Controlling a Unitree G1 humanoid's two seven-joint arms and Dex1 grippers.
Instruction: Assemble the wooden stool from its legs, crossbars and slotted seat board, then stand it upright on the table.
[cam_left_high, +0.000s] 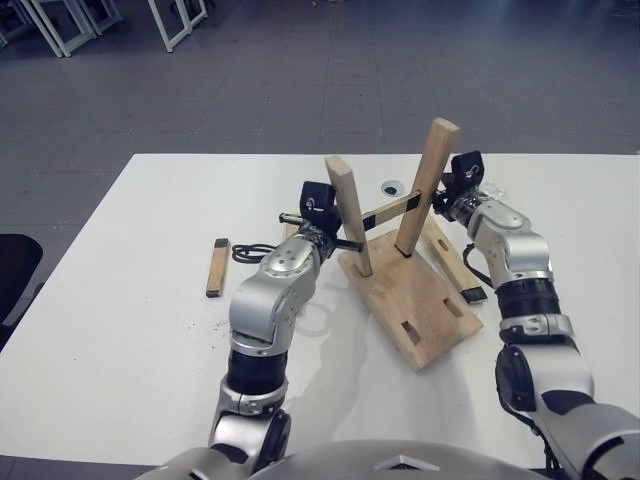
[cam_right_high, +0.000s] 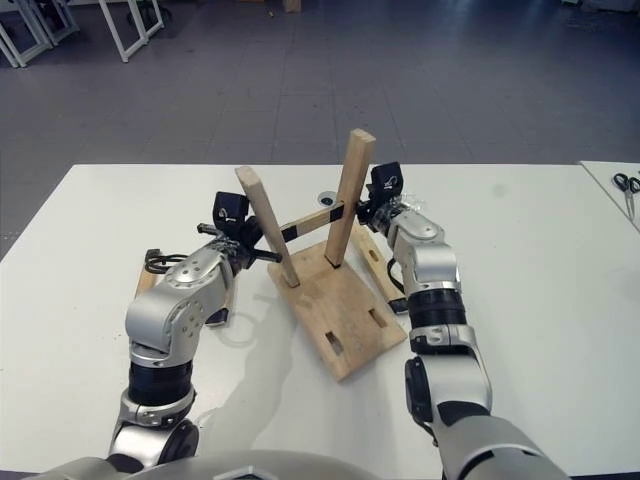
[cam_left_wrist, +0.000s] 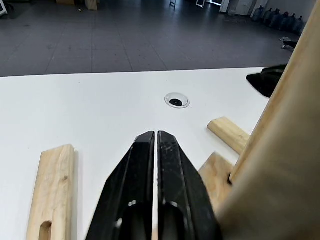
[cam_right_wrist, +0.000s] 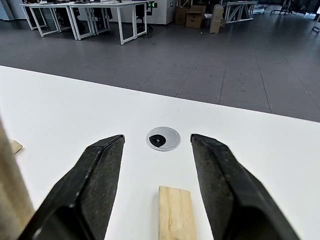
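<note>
Seat board (cam_left_high: 425, 305) lies flat at table (cam_left_high: 130, 330) centre, slotted face up, and I see two slots open at its 6 o'clock end. Two legs stand in the far slots: left leg (cam_left_high: 348, 210) and right leg (cam_left_high: 428, 180), both leaning slightly, with the crossbar (cam_left_high: 390, 210) bridging them about mid-height. Left gripper (cam_left_wrist: 155, 135) is clenched, fingers pressed together on nothing, sitting just at 9 o'clock of the left leg about mid-height; can't tell if it touches the wood. Right gripper (cam_right_wrist: 157, 137) is released, fingers spread with nothing between them, at 3 o'clock of the right leg near the crossbar joint. Spare leg (cam_left_high: 448, 262) lies flat along the board's 3 o'clock edge under my right forearm. Short loose bar (cam_left_high: 217, 267) is well off at 9 o'clock, black cable (cam_left_high: 250, 252) beside it. Grommet (cam_left_high: 393, 186) at 12 o'clock behind the legs
</note>
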